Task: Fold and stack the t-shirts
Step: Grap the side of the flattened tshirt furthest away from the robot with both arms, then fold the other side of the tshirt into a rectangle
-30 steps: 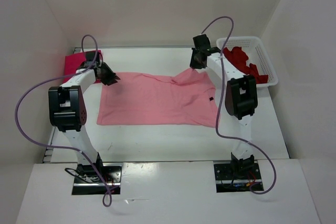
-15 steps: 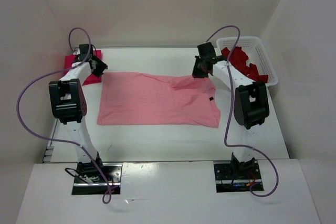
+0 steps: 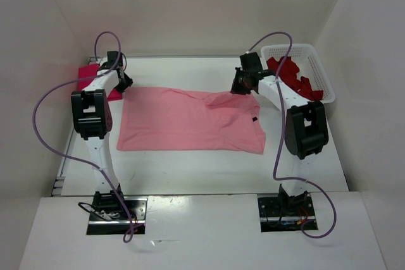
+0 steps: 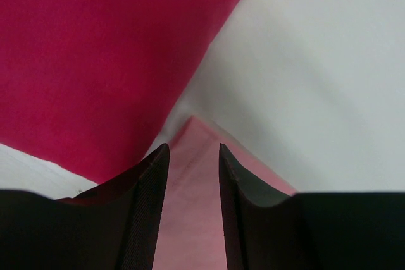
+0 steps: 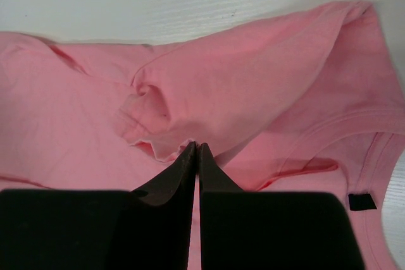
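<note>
The left pincer [image 4: 193, 150] straddles the light pink t-shirt [image 4: 190, 219] corner.

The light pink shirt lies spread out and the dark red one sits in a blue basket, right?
Not blue: the top view shows a white basket holding the dark red shirt. The light pink shirt does lie spread out.

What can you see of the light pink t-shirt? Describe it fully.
The light pink t-shirt is soft, thin-looking cloth, spread mostly flat on the white table, with a small black tag by the neckline. Its far right part is bunched into folds, where the shut right gripper pinches it. The open left gripper straddles its far left corner.
</note>
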`<act>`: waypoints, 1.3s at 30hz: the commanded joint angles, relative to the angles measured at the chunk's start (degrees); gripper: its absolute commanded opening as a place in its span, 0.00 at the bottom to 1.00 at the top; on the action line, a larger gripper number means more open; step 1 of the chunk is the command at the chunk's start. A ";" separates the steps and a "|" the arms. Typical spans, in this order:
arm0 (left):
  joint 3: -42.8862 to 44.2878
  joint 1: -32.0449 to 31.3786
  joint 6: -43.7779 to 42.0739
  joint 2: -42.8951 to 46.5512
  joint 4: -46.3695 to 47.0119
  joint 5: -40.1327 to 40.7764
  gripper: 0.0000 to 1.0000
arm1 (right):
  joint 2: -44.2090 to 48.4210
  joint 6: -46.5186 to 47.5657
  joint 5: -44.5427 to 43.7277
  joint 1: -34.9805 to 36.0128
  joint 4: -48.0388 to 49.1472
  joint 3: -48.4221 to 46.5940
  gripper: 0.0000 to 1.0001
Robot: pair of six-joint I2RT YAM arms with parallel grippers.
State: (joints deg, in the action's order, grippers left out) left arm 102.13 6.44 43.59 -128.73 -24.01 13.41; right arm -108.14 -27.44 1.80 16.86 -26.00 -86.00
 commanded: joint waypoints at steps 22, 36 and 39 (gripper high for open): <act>3.17 -0.72 -1.05 -1.10 -0.69 -0.48 0.12 | 6.01 -0.77 1.19 -0.25 4.11 3.03 0.06; -15.11 -0.72 -3.33 23.42 3.80 -5.50 0.00 | 17.43 -3.85 0.13 -2.62 1.04 16.11 0.00; -18.53 0.50 -3.86 27.37 3.80 -6.55 0.00 | 21.55 -3.85 0.75 -3.94 1.04 19.37 0.00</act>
State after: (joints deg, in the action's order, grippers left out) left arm 86.32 6.04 41.78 -104.77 -21.23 8.12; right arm -91.70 -30.61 2.44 14.06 -25.45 -68.95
